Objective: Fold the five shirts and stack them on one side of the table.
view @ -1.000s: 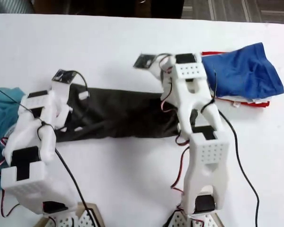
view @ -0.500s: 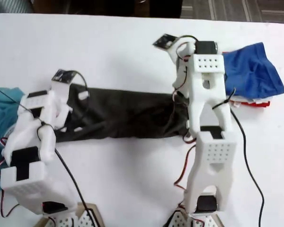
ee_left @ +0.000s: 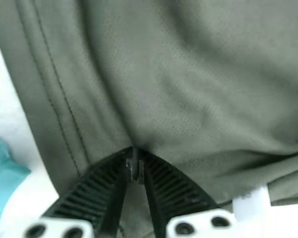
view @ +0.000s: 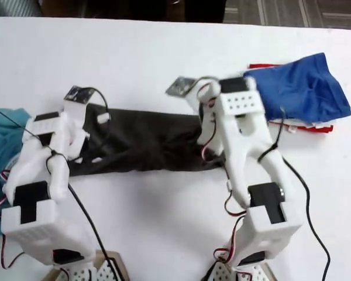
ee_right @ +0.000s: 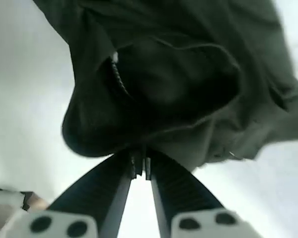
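Two grips | left claw [ee_left: 135,166] clamped on dark shirt [view: 146,140] | right claw [ee_right: 140,167] clamped on same shirt

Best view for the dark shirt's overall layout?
High view: the dark shirt lies stretched between both arms. Left wrist view gives a hemmed edge pinched in the left hand; right wrist view, a bunched end in the right hand.

Bright even light, soft shadows on the white table [view: 134,52].
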Controlling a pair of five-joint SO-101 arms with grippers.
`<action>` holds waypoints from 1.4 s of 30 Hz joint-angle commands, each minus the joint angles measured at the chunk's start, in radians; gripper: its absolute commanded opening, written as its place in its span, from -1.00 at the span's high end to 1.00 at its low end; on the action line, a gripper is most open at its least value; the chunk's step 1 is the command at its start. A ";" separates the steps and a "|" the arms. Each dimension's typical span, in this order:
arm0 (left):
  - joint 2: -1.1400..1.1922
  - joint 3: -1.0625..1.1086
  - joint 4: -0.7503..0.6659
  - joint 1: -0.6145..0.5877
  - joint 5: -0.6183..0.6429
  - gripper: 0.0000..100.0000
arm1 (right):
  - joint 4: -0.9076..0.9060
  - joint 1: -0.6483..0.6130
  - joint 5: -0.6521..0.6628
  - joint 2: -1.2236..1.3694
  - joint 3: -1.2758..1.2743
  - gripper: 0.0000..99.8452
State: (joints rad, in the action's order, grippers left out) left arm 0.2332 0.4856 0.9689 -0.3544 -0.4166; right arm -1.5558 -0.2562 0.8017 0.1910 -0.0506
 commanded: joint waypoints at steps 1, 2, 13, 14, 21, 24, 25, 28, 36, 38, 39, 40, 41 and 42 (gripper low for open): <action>0.000 0.004 -0.044 -0.006 -0.002 0.95 | 0.104 -0.027 -0.035 -0.064 -0.058 0.96; 0.000 0.004 -0.044 -0.006 -0.002 0.95 | 0.130 -0.030 -0.041 -0.062 -0.063 0.96; 0.000 0.004 -0.044 -0.006 -0.002 0.95 | 0.559 -0.022 -0.189 0.093 -0.051 0.96; 0.000 0.004 -0.044 -0.006 -0.002 0.95 | 0.565 -0.022 -0.189 0.114 -0.032 0.96; 0.000 0.004 -0.044 -0.006 -0.002 0.95 | 0.197 -0.013 -0.187 0.127 0.270 0.95; 0.000 0.004 -0.044 -0.006 -0.002 0.95 | 0.047 0.004 -0.186 0.133 0.385 0.87; 0.000 0.004 -0.044 -0.006 -0.002 0.95 | 0.013 0.013 -0.186 0.137 0.402 0.81; 0.000 0.004 -0.044 -0.006 -0.002 0.95 | -0.053 0.028 -0.186 0.176 0.410 0.65; 0.000 0.004 -0.044 -0.006 -0.002 0.95 | -0.015 0.008 -0.193 0.314 0.419 0.70; 0.000 0.004 -0.044 -0.006 -0.002 0.95 | -0.007 0.007 -0.193 0.332 0.419 0.70; 0.000 0.004 -0.044 -0.006 -0.002 0.95 | -0.007 0.005 -0.193 0.341 0.419 0.70; 0.000 0.004 -0.044 -0.006 -0.002 0.95 | -0.007 0.005 -0.193 0.349 0.419 0.70; 0.000 0.004 -0.044 -0.006 -0.002 0.95 | -0.007 0.005 -0.193 0.355 0.419 0.70; 0.000 0.004 -0.044 -0.006 -0.002 0.95 | -0.007 0.005 -0.193 0.363 0.419 0.70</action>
State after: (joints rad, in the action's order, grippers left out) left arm 0.2332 0.4856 0.9689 -0.3544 -0.4166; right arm -1.5666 -0.2470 0.6191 0.5516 0.3268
